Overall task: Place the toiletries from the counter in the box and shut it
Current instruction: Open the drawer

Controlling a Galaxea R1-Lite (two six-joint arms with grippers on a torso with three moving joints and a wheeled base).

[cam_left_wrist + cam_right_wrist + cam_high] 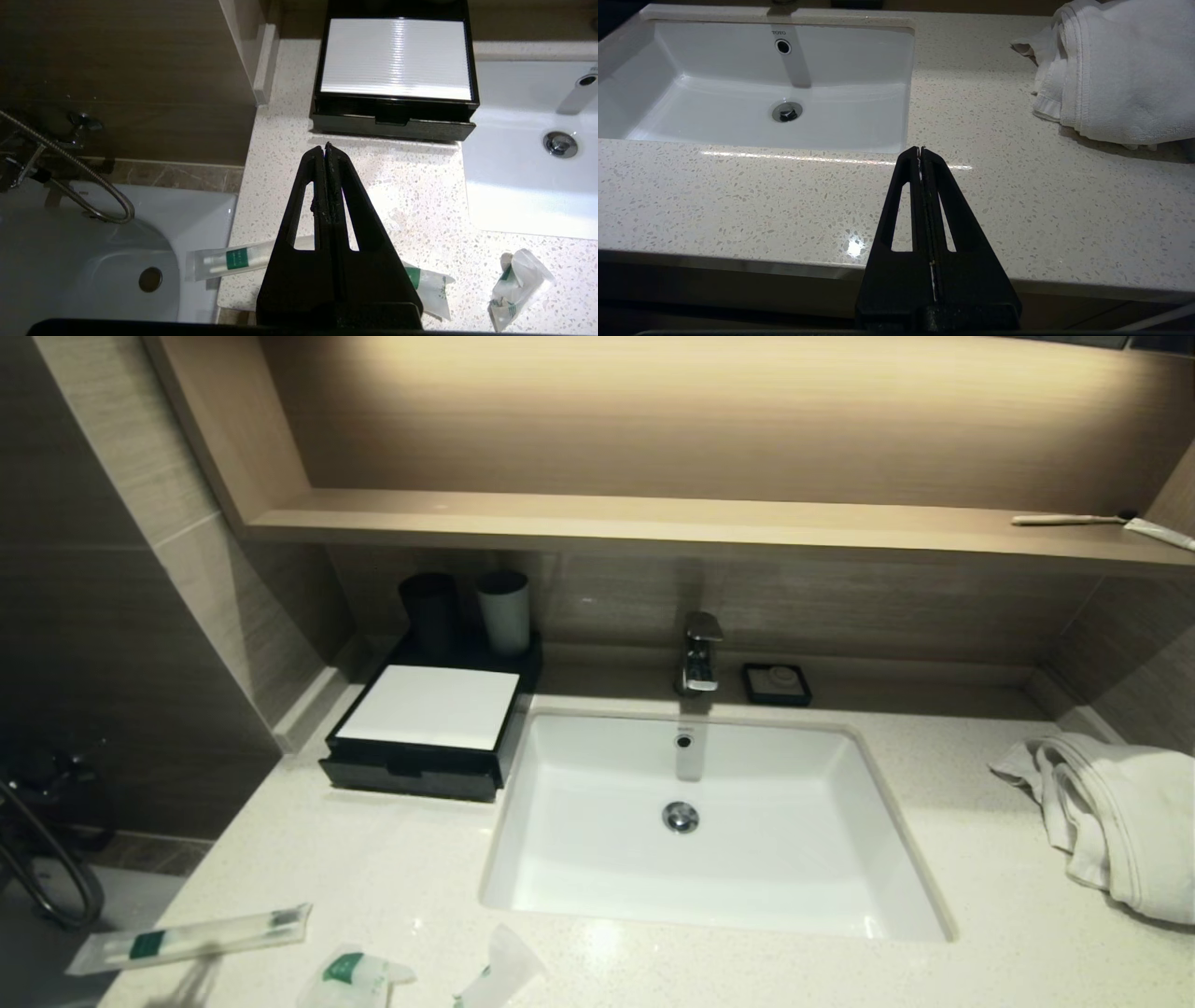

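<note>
You have a black left gripper (325,148) over a cream counter (420,186) speckled with brown flecks. Beyond its fingertips sits a black box (395,123) with a white ribbed lid. Beneath the fingers lies a clear toothbrush packet (229,260) with a green label (white inside). The black right gripper (920,151) faces a white sink (752,88) and white towel (1115,74).
</note>
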